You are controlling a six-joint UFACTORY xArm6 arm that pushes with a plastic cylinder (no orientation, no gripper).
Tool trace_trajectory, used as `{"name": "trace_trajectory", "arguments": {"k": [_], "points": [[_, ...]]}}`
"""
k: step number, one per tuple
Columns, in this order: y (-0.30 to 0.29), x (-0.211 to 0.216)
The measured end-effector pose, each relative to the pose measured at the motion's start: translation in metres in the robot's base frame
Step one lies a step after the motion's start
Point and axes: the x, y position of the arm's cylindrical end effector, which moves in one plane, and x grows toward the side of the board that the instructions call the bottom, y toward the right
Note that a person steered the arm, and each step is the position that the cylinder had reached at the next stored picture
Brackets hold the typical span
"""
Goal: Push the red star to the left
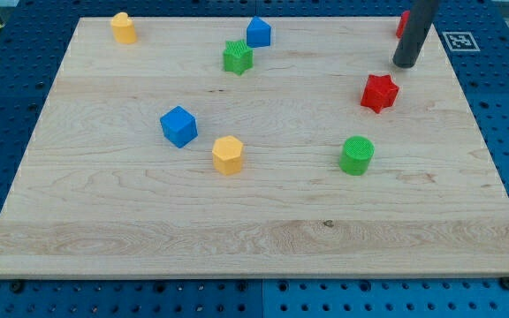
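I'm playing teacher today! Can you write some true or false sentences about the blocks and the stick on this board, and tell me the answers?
1. My tip is touching the red star. False: it stands apart, up and to the view's right of it.
2. The green cylinder sits below the red star in the view. True.
3. The blue cube is at the view's right edge. False: it is left of centre.
4. A yellow block lies just right of the blue cube. True.
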Motion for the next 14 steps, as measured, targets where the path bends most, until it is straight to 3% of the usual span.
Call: {"name": "trace_trajectory", "arguments": {"k": [2, 4, 7, 10, 14], "points": [[-0.004, 0.015], [-0.01, 0.086], [-0.022, 0.071], [-0.133, 0.072], [-0.258, 0.108]]}}
